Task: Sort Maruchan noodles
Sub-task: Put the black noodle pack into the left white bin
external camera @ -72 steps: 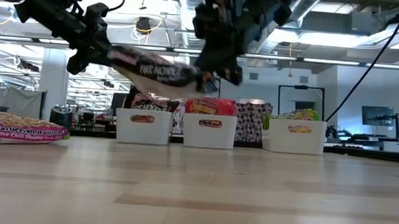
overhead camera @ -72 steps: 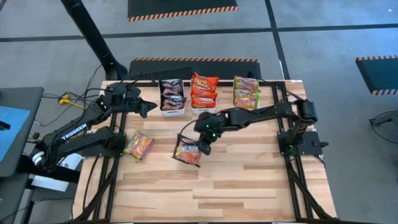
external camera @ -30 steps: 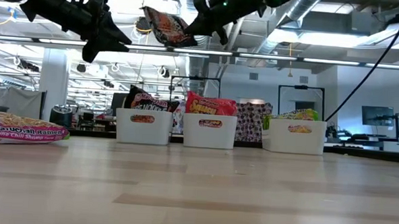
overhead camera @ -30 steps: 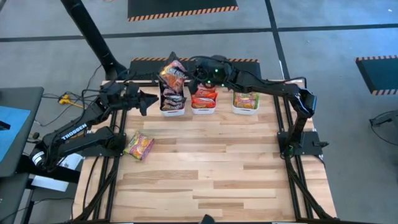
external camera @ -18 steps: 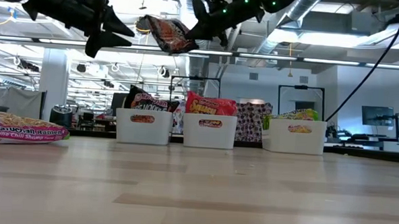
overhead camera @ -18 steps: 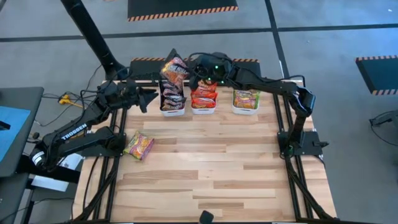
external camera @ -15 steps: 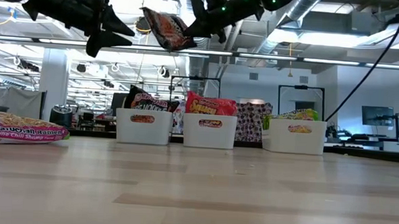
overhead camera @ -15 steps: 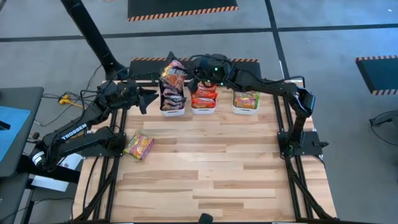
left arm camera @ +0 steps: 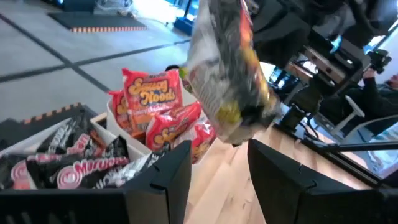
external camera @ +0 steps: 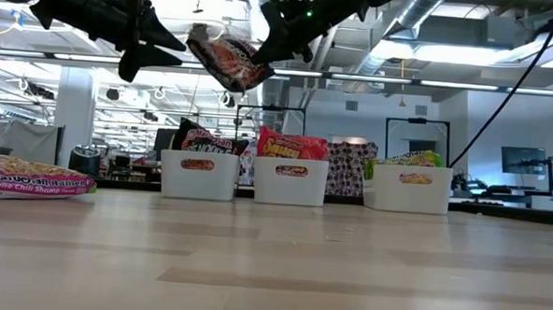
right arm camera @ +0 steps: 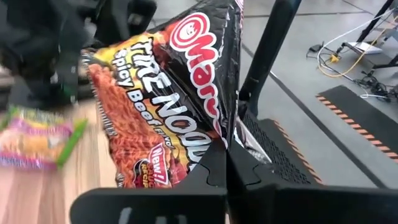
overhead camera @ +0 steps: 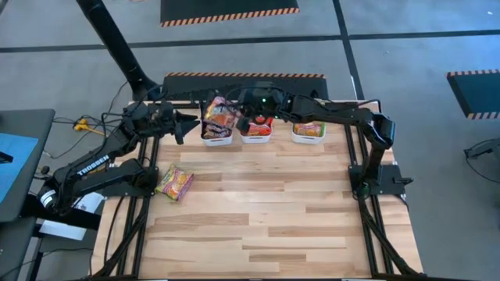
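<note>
A dark black-maroon Maruchan packet [overhead camera: 219, 115] hangs in the air above the left white bin [overhead camera: 217, 140], and also shows in the low view as the packet [external camera: 229, 61]. My right gripper [overhead camera: 244, 121] is shut on it, having reached across from the table's right. My left gripper [overhead camera: 184, 123] hovers open just left of that bin, and the dark packet [left arm camera: 230, 68] hangs ahead of its fingers. More dark packets [left arm camera: 62, 163] lie in the left bin, red ones [left arm camera: 161, 106] in the middle bin. One green-and-pink packet [overhead camera: 175, 183] lies flat on the table. My right gripper [right arm camera: 227, 149] pinches the dark packet's crimped edge [right arm camera: 231, 127] between its two fingers. It comes from the table's right, slanting down. The packet is lifted clear and hangs tilted beyond the fingers, over the left bin.
Three white bins stand in a row at the far edge: the left one, the middle [overhead camera: 255, 133] with red packets, and the right [overhead camera: 308, 133] with green ones. The wooden table [overhead camera: 266, 218] stretches wide toward the near edge. Black frame rails run along both sides.
My right gripper has risen and moved over the left bin, still shut on the dark packet. The packet, which hung low over the table, now hangs higher and tilted. My left gripper has hardly moved.
</note>
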